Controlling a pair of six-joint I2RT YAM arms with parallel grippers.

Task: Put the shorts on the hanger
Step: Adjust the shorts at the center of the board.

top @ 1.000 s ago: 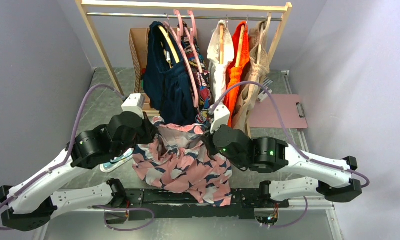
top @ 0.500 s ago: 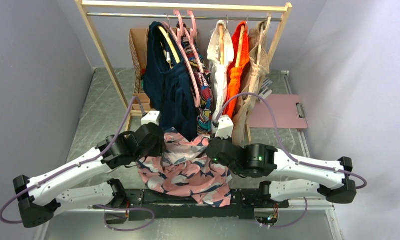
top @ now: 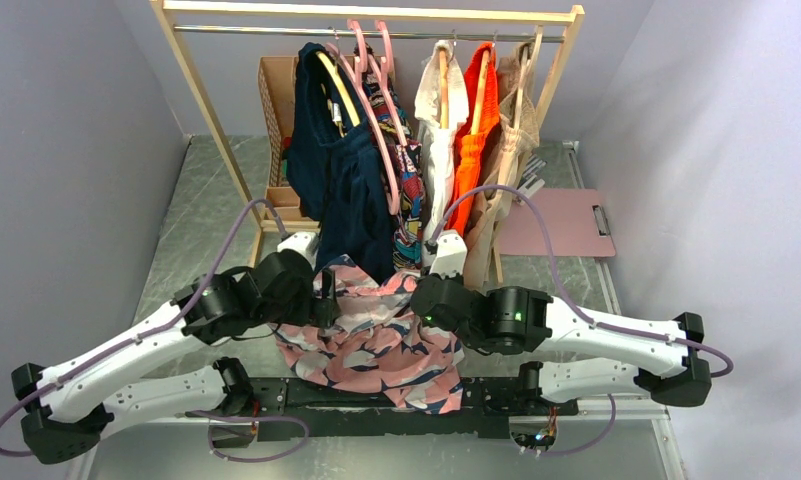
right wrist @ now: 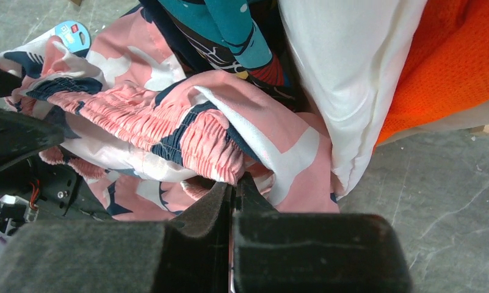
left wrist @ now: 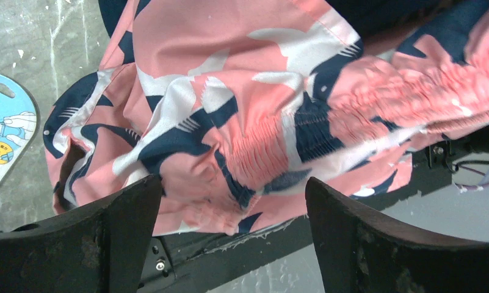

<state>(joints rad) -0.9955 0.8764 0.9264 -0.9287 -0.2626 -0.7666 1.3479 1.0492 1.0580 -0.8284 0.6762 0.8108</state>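
Observation:
The pink shorts with navy and white print hang bunched between my two arms, low over the near table edge. My right gripper is shut on the gathered waistband, with fabric pinched at the tips of the right gripper. At the shorts' left side my left gripper is open. In the left wrist view the left gripper stands wide, with the shorts just beyond its fingertips and nothing between them. The pale-pink hanger hangs on the rail behind, among other garments.
A wooden rack carries a navy garment and white, orange and beige ones. A cardboard box stands behind, a pink clipboard lies at right, and a blue card lies on the table.
My left gripper has opened and let go of the shorts, and its arm has moved down. The shorts' left side has dropped. The right gripper keeps its hold.

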